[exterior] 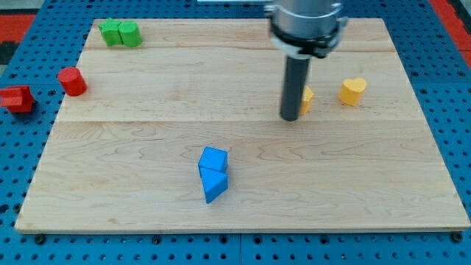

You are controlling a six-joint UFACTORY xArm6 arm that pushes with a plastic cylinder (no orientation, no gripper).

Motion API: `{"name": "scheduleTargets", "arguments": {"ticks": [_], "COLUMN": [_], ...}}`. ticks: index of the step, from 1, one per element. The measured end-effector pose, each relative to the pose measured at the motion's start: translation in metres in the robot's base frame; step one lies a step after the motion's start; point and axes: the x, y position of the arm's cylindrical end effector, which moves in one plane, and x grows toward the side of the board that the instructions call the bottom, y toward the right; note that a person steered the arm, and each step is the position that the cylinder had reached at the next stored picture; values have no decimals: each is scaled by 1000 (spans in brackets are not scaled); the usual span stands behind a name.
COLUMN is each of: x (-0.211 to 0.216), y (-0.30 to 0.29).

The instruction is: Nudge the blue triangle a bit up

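Observation:
The blue triangle (214, 185) lies on the wooden board (132, 184) at the lower middle, touching a blue cube-like block (213, 160) just above it. My tip (290, 118) is well to the upper right of both blue blocks, apart from them. It stands right next to a yellow block (307, 97) that the rod partly hides.
A yellow heart-shaped block (353, 90) sits to the right of the rod. Two green blocks (121, 33) lie together at the board's top left. A red cylinder (72, 81) sits at the board's left edge, and a red block (17, 98) lies off the board.

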Motion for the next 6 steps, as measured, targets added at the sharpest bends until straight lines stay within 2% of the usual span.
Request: {"name": "scheduleTargets", "arguments": {"ticks": [1, 2, 3, 4, 5, 6], "x": [-14, 39, 127, 154, 141, 96], "y": [35, 75, 9, -105, -176, -175]}}
